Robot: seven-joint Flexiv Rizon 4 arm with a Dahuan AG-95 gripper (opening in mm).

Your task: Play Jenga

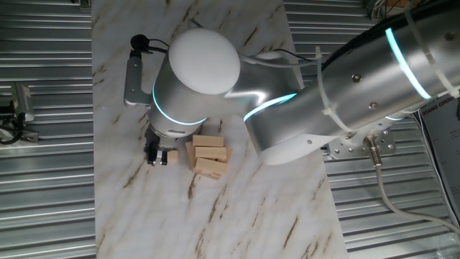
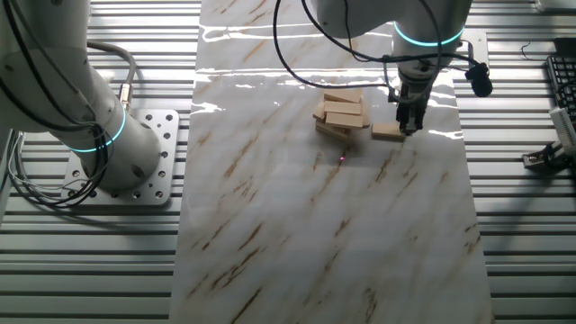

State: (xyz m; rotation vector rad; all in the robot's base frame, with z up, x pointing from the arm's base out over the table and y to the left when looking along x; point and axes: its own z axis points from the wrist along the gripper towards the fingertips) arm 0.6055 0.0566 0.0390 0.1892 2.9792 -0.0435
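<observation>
Wooden Jenga stack (image 1: 208,156) (image 2: 342,114) sits on the marble tabletop (image 1: 237,216) (image 2: 315,234). One block (image 1: 172,155) (image 2: 386,132) lies apart, just beside it. Gripper (image 1: 154,156) (image 2: 409,123) is lowered at this block; whether its fingers clamp it cannot be determined.

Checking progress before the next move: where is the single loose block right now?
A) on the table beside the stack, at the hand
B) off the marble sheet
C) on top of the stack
A: the loose block lies flat on the table beside the stack, at the hand.
</observation>
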